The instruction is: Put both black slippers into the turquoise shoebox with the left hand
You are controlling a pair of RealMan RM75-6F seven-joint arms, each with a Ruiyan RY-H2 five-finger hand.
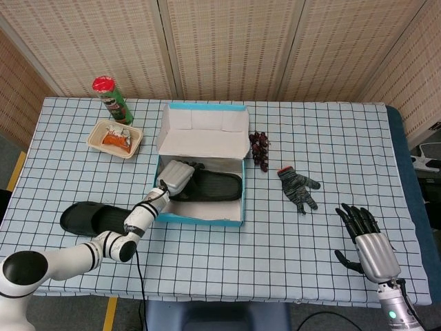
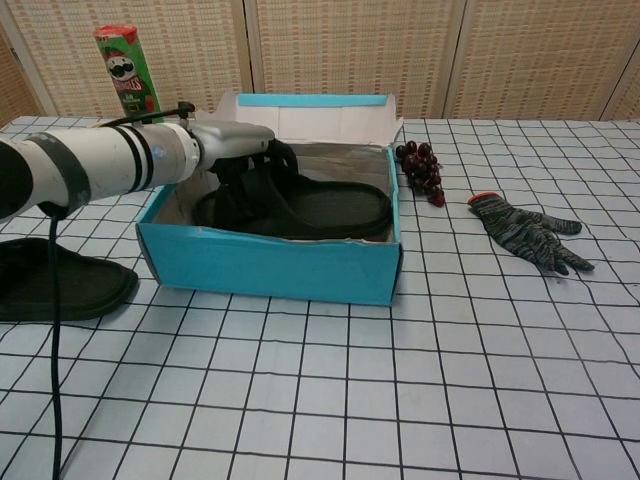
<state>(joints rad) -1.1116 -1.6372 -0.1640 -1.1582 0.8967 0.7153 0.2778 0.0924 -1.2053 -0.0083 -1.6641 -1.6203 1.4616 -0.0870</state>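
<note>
The turquoise shoebox [image 1: 207, 215] [image 2: 270, 265] stands open at mid-table, its lid tipped up at the back. One black slipper [image 1: 217, 187] [image 2: 330, 210] lies flat inside it. My left hand [image 1: 178, 178] [image 2: 240, 160] reaches into the box's left end, and its fingers grip that slipper's strap. The other black slipper [image 1: 86, 217] [image 2: 55, 282] lies on the table left of the box. My right hand [image 1: 368, 245] hovers at the front right, open and holding nothing.
A Pringles can [image 1: 114, 98] [image 2: 125, 70] and a snack tray [image 1: 115, 138] sit at the back left. Dark grapes [image 1: 260, 148] [image 2: 422, 170] lie right of the box, and a knitted glove [image 1: 298, 186] [image 2: 525, 232] lies further right.
</note>
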